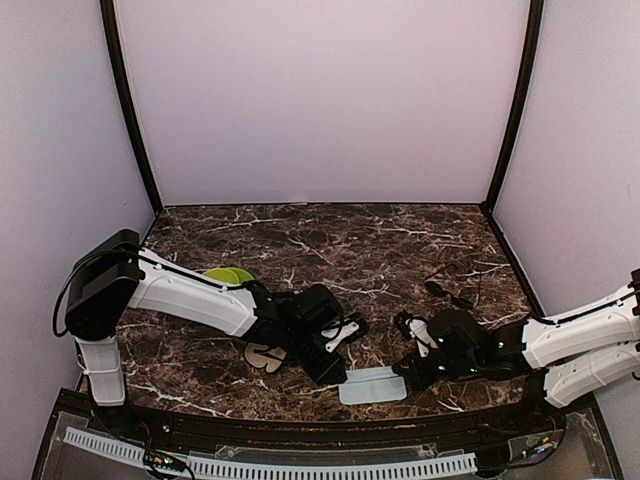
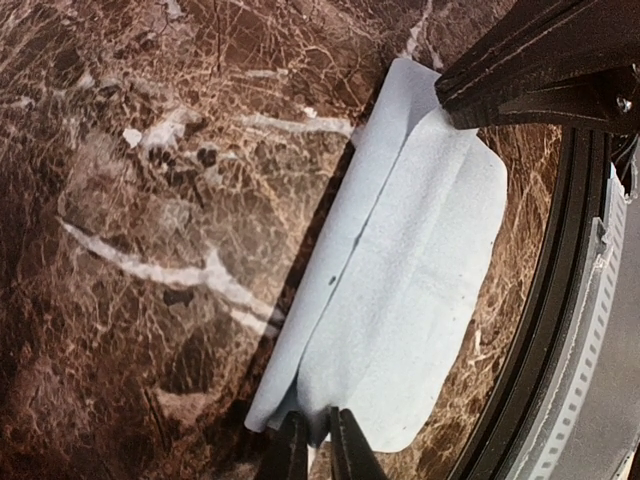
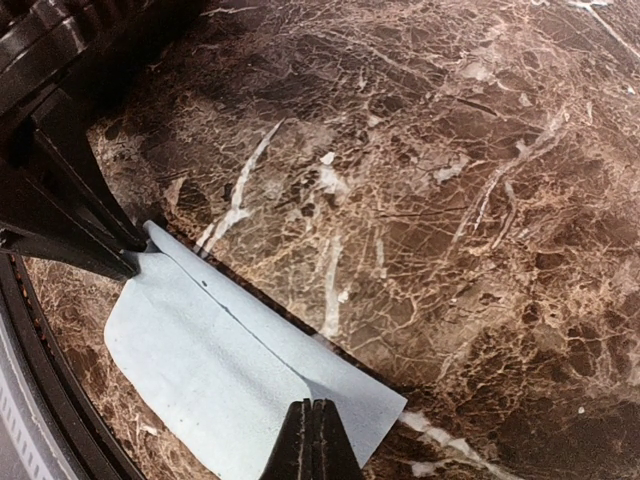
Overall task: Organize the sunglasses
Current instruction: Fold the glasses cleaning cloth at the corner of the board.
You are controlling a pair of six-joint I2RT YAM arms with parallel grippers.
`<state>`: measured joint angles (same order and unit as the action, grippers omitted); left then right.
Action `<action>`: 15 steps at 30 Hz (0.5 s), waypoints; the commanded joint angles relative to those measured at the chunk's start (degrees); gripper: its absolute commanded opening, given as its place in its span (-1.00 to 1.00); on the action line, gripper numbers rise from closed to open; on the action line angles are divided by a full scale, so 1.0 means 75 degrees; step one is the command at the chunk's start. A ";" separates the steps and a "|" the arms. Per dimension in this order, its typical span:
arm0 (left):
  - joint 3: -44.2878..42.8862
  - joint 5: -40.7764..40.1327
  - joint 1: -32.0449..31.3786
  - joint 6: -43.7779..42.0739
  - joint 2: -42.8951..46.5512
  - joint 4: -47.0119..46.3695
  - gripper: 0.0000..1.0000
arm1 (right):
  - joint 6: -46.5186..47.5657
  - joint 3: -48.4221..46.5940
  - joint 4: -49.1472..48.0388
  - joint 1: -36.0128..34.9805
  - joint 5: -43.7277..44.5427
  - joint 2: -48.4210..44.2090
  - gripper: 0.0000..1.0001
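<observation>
A light blue cloth [image 1: 372,385], folded lengthwise, lies near the table's front edge between both grippers. My left gripper [image 1: 343,377] is closing on its left end, and the pinch shows in the left wrist view [image 2: 312,420] on the cloth [image 2: 400,280]. My right gripper [image 1: 401,376] is shut on its right end, seen in the right wrist view [image 3: 313,406] on the cloth [image 3: 200,350]. One pair of sunglasses [image 1: 265,355] lies under my left arm. A second thin-framed pair [image 1: 452,288] lies at the right, behind my right arm.
A yellow-green object [image 1: 228,275] sits behind my left arm, partly hidden. The black raised table rim [image 1: 300,425] runs just in front of the cloth. The marble tabletop [image 1: 330,240] reaches back to the walls.
</observation>
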<state>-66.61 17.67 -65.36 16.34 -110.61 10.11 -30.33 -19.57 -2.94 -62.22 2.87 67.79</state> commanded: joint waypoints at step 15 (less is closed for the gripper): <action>-0.0206 0.0106 -0.0043 -0.0023 0.0236 0.0096 -1.00 | -0.0098 0.0056 0.0092 -0.0072 -0.0016 -0.0222 -1.00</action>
<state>-67.44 18.13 -65.36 16.29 -110.61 10.15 -30.52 -19.51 -2.52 -62.22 2.81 67.55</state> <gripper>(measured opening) 0.020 0.005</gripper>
